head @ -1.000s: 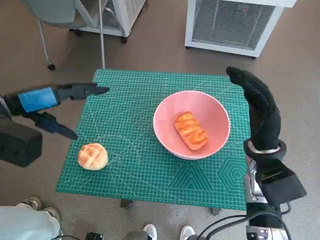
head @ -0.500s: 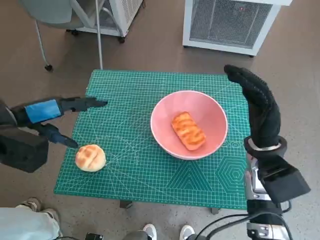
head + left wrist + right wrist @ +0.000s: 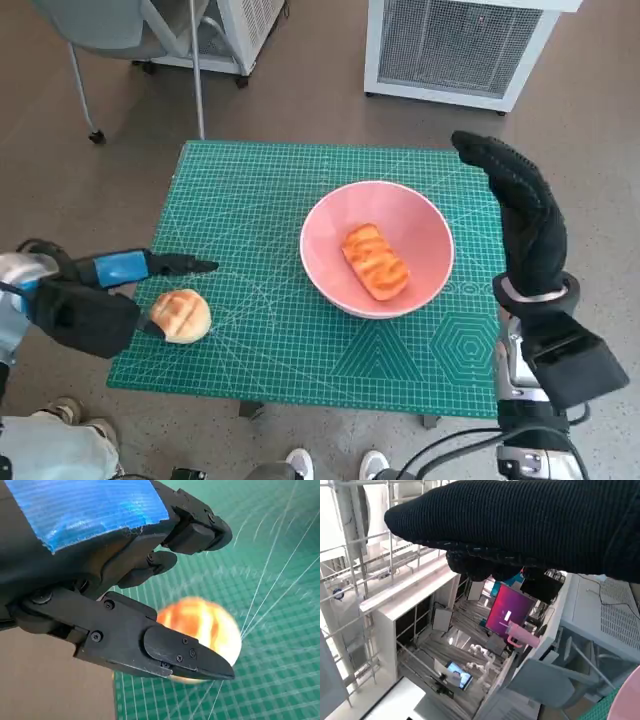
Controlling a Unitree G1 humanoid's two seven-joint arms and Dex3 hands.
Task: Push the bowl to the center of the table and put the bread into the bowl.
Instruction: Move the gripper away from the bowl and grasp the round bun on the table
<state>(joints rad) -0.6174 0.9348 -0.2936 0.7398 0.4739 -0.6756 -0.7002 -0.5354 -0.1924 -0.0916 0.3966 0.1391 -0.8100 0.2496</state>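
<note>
A pink bowl [image 3: 330, 215] sits right of the middle of the green mat [image 3: 250, 220], with an oblong grilled bread [image 3: 375, 261] inside it. A round bread bun [image 3: 181, 315] lies near the mat's front left corner. My left hand [image 3: 125, 275] hovers just over and behind the bun with fingers spread, holding nothing; in the left wrist view the bun [image 3: 202, 625] shows between the fingers [image 3: 185, 652] without clear contact. My right hand [image 3: 520, 215] stands upright and flat beside the bowl's right rim, holding nothing; its glove [image 3: 520, 525] covers the top of the right wrist view.
A white ventilated appliance [image 3: 460, 45] stands on the floor beyond the table. A chair's legs [image 3: 95, 70] are at the back left. A person's shoes [image 3: 335, 465] and a knee [image 3: 50, 445] show at the table's front edge.
My left hand has moved down and toward the front of the mat, from well behind the bun to right over it. The bowl, both breads and my right hand stay put.
</note>
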